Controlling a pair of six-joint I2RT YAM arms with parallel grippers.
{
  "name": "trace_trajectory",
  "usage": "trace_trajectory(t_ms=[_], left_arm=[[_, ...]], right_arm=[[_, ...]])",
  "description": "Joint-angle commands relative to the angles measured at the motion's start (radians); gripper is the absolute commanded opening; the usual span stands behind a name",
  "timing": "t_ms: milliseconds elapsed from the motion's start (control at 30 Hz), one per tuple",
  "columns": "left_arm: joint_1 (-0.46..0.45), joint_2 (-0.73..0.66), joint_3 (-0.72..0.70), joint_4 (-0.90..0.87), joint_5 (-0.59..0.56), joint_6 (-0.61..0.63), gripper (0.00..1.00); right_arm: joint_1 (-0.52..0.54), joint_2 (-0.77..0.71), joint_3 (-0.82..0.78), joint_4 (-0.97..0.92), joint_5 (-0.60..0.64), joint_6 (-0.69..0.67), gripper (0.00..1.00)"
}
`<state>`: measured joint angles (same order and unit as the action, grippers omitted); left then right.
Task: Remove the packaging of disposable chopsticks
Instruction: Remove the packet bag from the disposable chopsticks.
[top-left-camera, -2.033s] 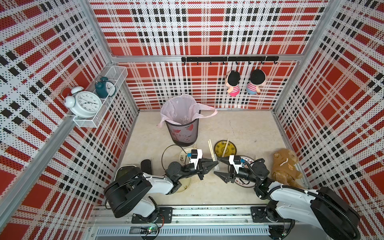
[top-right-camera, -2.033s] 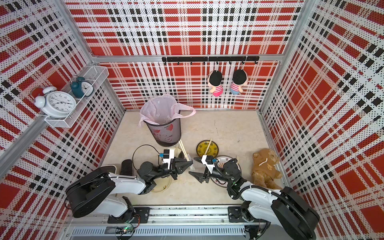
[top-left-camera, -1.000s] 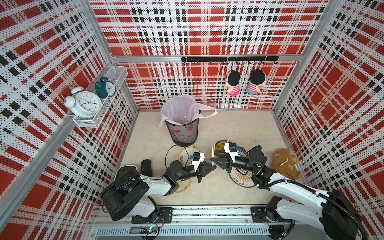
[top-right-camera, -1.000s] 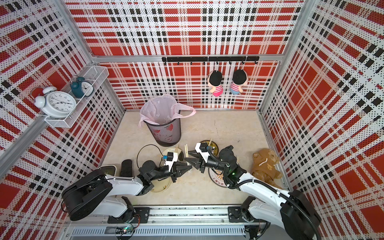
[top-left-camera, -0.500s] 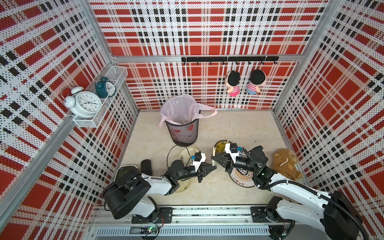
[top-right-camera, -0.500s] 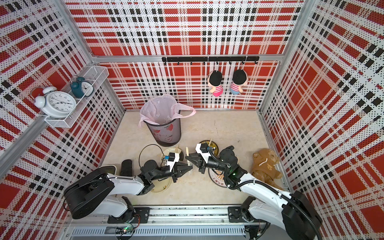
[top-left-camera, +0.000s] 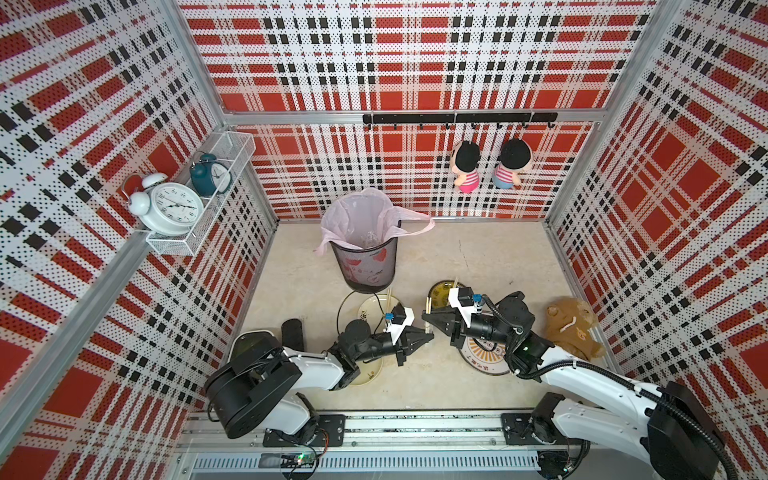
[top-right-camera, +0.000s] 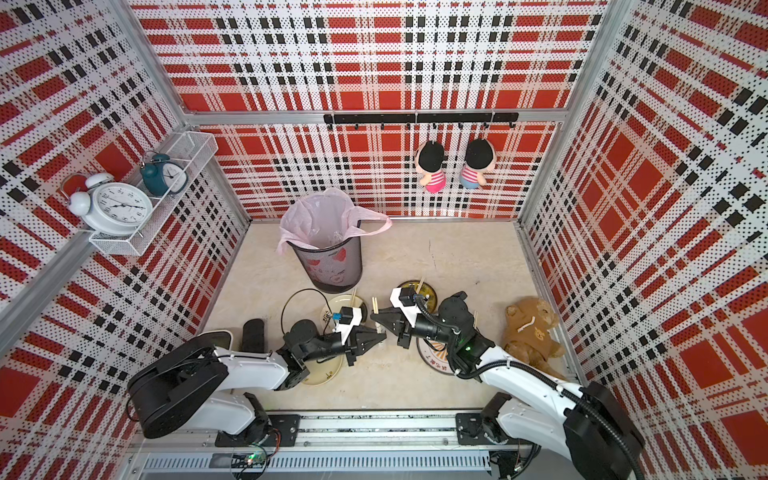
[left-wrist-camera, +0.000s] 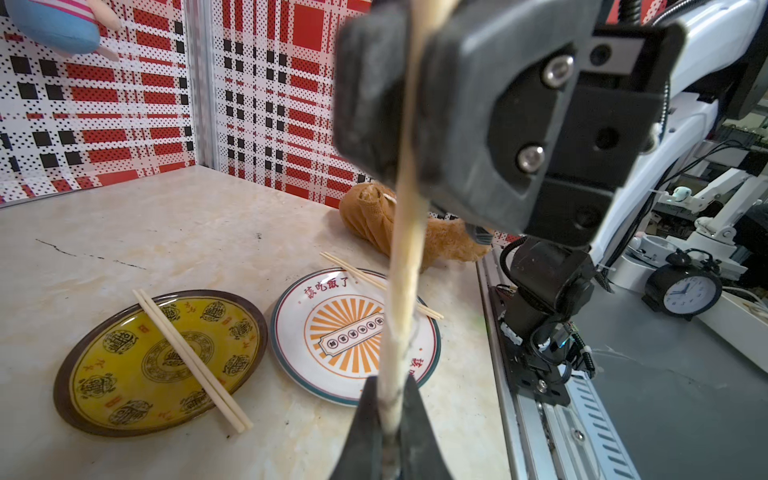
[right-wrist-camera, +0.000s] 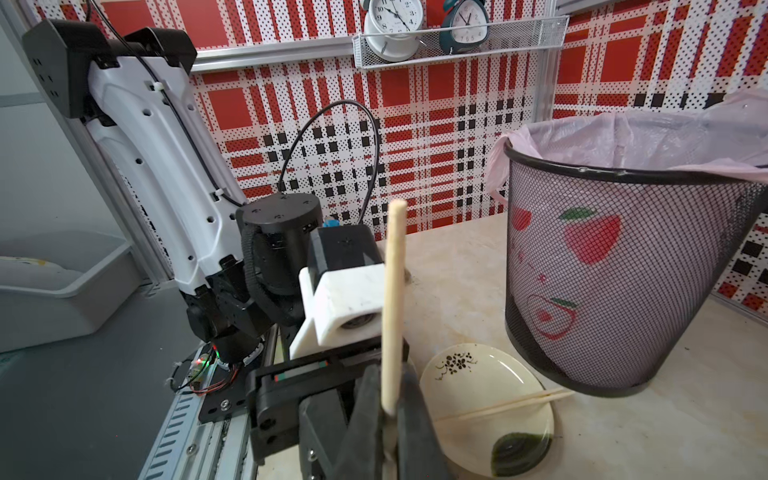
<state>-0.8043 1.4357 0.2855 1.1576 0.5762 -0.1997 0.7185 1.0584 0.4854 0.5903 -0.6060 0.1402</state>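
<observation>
I am holding a pair of disposable chopsticks (left-wrist-camera: 405, 257) in the air between the two arms, over the table (left-wrist-camera: 124, 232) among the plates. The left gripper (left-wrist-camera: 390, 392) is pinched tight on the lower end, where crinkled clear packaging (left-wrist-camera: 400, 345) wraps the wood. The right gripper (right-wrist-camera: 390, 384) is clamped on the bare sticks further along, and their free tip pokes past it. Bare pairs (left-wrist-camera: 189, 359) lie on the yellow plate (left-wrist-camera: 104, 374), the sunburst plate (left-wrist-camera: 299, 357) and the cream plate (right-wrist-camera: 478, 374) beside the waste bin (right-wrist-camera: 623, 270), so I take this for the last one, mid-extraction.

To do it well, I want the left arm fixed and the right arm drawing straight along the line of the sticks. Any twist or sideways drift could bow the thin wood, split the pair or snap it.

I cannot tell whether the left fingers grip film alone or squeeze the wood through it. If the sticks refuse to slide, I would suspect the wood is being squeezed and would re-grip nearer the sleeve's very end. A slow, steady pull suits the slippery film. Once the sticks are free, the limp sleeve goes in the bin.
</observation>
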Motion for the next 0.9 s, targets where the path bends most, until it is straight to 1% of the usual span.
trace_trajectory(t_ms=[0,100,267,367,400,433,500,533,567,767,833,867], left_arm=[[-0.01,-0.018,0.021,-0.017,-0.001,-0.007,0.0],[-0.01,-0.027,0.018,-0.016,-0.006,-0.007,0.0],[-0.012,-0.038,0.015,-0.025,-0.007,-0.006,0.0],[-0.015,-0.038,0.015,-0.025,-0.011,-0.006,0.0],[-0.016,-0.04,0.015,-0.026,-0.012,-0.006,0.0],[-0.016,-0.041,0.015,-0.026,-0.014,-0.004,0.0],[-0.018,-0.043,0.017,-0.026,-0.014,-0.004,0.0],[-0.018,-0.043,0.017,-0.026,-0.015,-0.003,0.0],[-0.018,-0.044,0.017,-0.028,-0.015,-0.003,0.0],[-0.019,-0.04,0.02,-0.03,-0.021,-0.001,0.0],[-0.019,-0.041,0.02,-0.03,-0.023,-0.001,0.0],[-0.019,-0.042,0.019,-0.03,-0.026,-0.001,0.03]], right_arm=[[-0.001,-0.01,0.001,-0.002,0.008,-0.047,0.02],[0.0,-0.006,0.007,-0.023,0.007,-0.05,0.13],[-0.001,-0.008,0.007,-0.027,0.014,-0.053,0.13],[-0.001,-0.003,0.009,-0.033,0.014,-0.053,0.19],[-0.001,-0.001,0.01,-0.033,0.014,-0.053,0.2],[-0.001,0.001,0.01,-0.035,0.012,-0.053,0.24],[-0.001,0.007,0.012,-0.04,0.012,-0.054,0.25],[-0.001,0.007,0.013,-0.04,0.012,-0.054,0.25],[0.0,0.007,0.013,-0.038,0.015,-0.054,0.22],[-0.001,0.0,0.01,-0.041,0.014,-0.057,0.0],[-0.001,0.002,0.01,-0.041,0.005,-0.057,0.0],[-0.001,0.002,0.01,-0.042,0.004,-0.056,0.0]])
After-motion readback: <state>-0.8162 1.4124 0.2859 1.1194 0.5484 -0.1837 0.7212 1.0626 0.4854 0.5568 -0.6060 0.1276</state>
